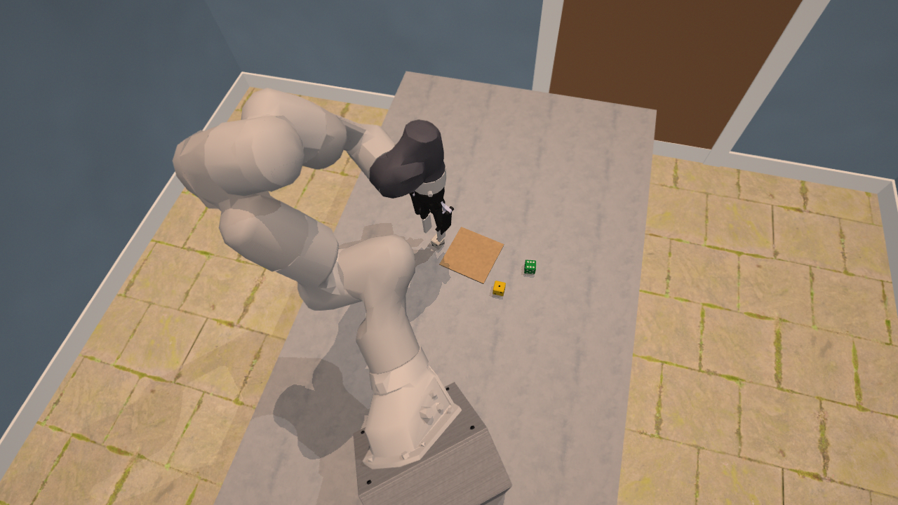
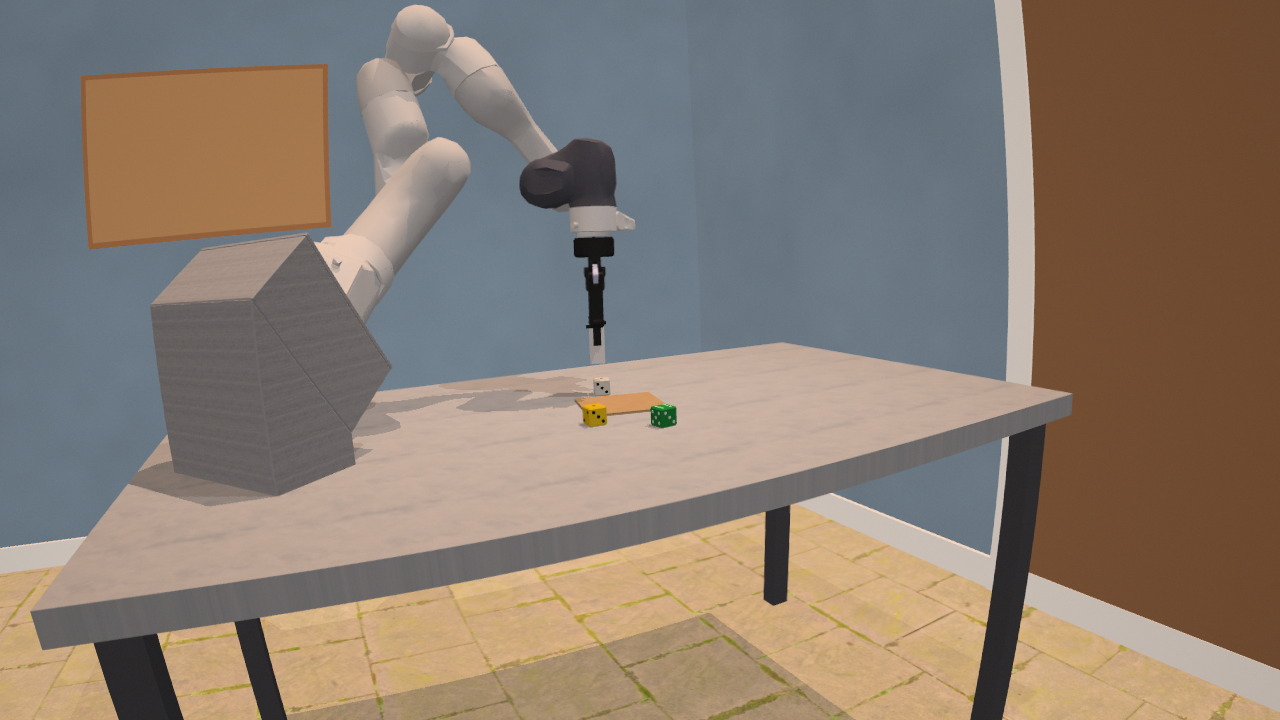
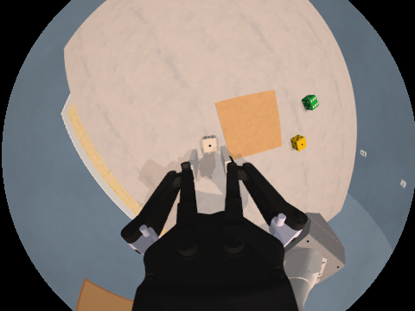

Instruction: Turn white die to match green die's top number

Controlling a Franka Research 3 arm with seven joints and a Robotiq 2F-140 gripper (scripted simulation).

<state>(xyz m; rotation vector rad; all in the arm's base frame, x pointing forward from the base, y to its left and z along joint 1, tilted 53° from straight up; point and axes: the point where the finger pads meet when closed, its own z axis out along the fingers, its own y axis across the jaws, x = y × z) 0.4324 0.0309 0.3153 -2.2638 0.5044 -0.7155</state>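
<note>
The white die [image 1: 436,243] [image 2: 601,386] [image 3: 209,143] lies on the table just beside the mat [image 1: 472,255] [image 2: 626,402] [image 3: 249,125], off its edge. One pip shows on its top in the wrist view; a finger partly hides it in the top view. The green die [image 1: 530,266] [image 2: 663,415] [image 3: 310,102] shows six on top. My gripper [image 1: 433,229] [image 2: 597,360] [image 3: 209,154] points down, a little above the white die. Its fingers are partly open, with a gap between them and nothing held. The orange-brown mat lies flat.
A yellow die [image 1: 499,288] [image 2: 594,414] [image 3: 298,142] with one on top lies near the mat, on the side away from the white die. The green die is farther off on that side. The arm's grey base block [image 1: 433,470] [image 2: 259,367] stands on the table [image 1: 565,376] [image 2: 501,483].
</note>
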